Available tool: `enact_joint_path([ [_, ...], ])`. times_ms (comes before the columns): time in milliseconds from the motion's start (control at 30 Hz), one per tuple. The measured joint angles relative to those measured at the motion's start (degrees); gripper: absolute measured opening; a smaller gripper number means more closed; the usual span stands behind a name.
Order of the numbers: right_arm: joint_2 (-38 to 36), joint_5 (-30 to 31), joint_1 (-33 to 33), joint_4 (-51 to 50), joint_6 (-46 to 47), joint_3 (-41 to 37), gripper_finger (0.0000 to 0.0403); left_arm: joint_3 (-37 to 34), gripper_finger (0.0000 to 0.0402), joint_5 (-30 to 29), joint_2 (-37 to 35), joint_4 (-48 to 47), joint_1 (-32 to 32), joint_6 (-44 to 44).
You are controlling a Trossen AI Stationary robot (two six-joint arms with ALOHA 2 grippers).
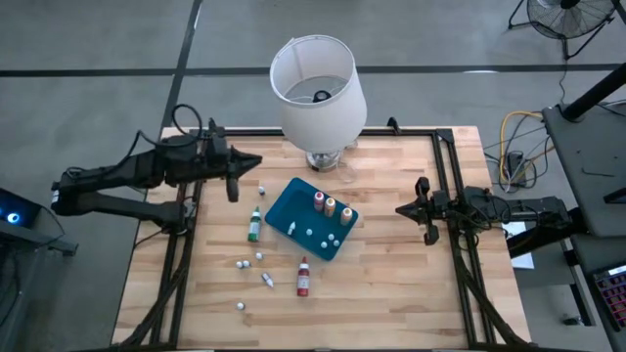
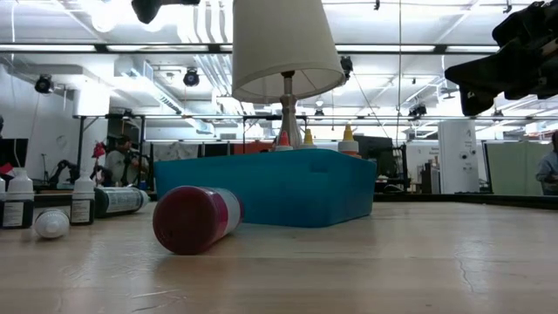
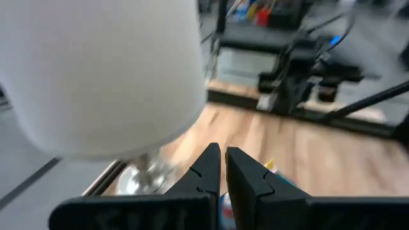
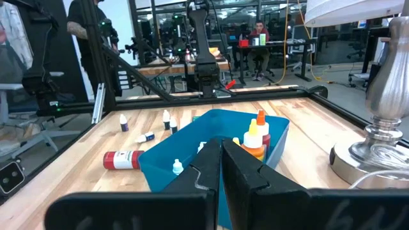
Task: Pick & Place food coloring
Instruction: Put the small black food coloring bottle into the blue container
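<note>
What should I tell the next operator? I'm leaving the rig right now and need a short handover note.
Left gripper: shut, empty, raised over the table's left side near the lamp.
Right gripper: shut, empty, at the table's right side, facing the blue tray.
Done: three bottles stand upright in the tray, with several small white-capped items.
Left: green bottle lies left of the tray, red bottle lies in front of it, small vials scattered nearby.
</note>
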Motion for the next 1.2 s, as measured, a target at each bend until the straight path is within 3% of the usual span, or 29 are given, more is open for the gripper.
enact_joint_path([
  [433,0.0,0.02,0.01,-0.01,0.0,0.0,0.0008,4.47,0.0005,-1.73,2.17,-7.52,1.53,3.21],
  [867,0.0,0.02,0.01,0.0,0.0,0.0,0.0009,4.47,0.0146,-5.51,3.66,-7.01,2.86,2.76],
  [1200,-0.02,0.02,0.01,0.0,0.0,0.0,0.0008,4.38,0.016,-6.04,4.37,-7.76,2.97,3.94],
])
